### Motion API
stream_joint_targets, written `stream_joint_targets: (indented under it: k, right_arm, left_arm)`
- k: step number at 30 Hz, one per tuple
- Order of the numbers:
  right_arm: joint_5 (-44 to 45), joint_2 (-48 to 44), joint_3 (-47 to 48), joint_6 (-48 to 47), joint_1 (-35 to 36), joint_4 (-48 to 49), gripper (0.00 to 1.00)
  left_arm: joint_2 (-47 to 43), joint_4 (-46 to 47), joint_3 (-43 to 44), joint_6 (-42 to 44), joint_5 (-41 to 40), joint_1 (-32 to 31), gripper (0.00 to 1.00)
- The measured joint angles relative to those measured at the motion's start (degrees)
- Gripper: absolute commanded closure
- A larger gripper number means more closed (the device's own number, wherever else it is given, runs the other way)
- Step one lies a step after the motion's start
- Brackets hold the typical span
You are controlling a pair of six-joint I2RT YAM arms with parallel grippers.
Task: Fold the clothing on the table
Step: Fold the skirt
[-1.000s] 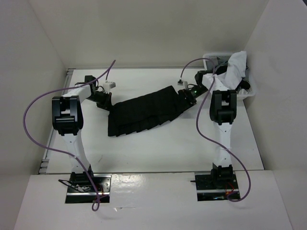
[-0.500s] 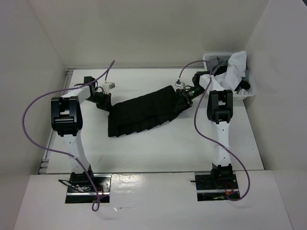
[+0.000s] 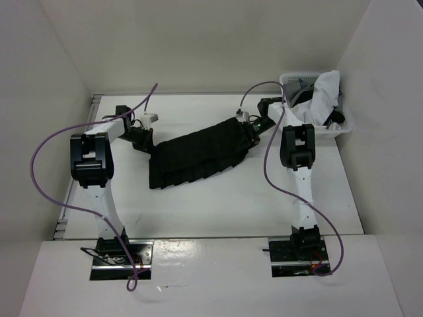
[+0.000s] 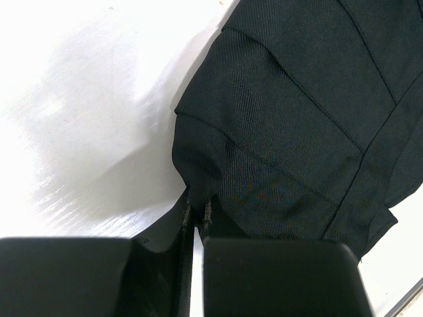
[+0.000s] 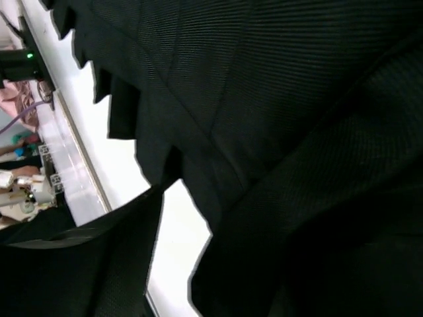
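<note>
A black pleated skirt (image 3: 198, 155) lies stretched on a slant across the white counter (image 3: 218, 205), with 2 robot arms working at its opposite ends. At the skirt's left end, the left jaws are pressed together on a corner of the fabric. The left wrist view shows a tuck of cloth nipped in the thin slit between them. The hold looks meant to anchor that corner so the garment can be pulled taut or carried over. At the skirt's right end, the right arm (image 3: 301, 145) reaches in low over the cloth. Pleats and the toothed hem fill the right wrist view, and the right jaws are still partly spread, closing but not yet pinching the fabric. Just past the skirt's right end stands a basket (image 3: 291, 79) heaped with a white garment (image 3: 328, 92), apart from the skirt. Judging by the hem showing below the upper layer, a lengthwise fold has already been made. A grip at each end would let the arms lift 1 edge across the other.
</note>
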Motion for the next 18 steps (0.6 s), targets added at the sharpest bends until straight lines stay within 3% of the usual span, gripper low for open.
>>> stream_joint_targets:
  k: [1, 3, 9, 18]
  right_arm:
    - [0.5, 0.1, 0.0, 0.3, 0.0, 0.6, 0.5]
    - [1.6, 0.3, 0.0, 0.5, 0.1, 1.9, 0.6]
    - [3.0, 1.0, -0.5, 2.0, 0.6, 4.6, 1.0]
    - [6.7, -1.7, -4.0, 6.3, 2.9, 8.0, 1.0]
  left_arm:
    - [0.0, 0.0, 0.0, 0.0, 0.0, 0.0, 0.99]
    - [0.0, 0.0, 0.0, 0.0, 0.0, 0.0, 0.99]
    - [0.0, 0.0, 0.0, -0.1, 0.0, 0.0, 0.99]
    - [-1.1, 0.5, -1.6, -0.6, -0.2, -0.3, 0.99]
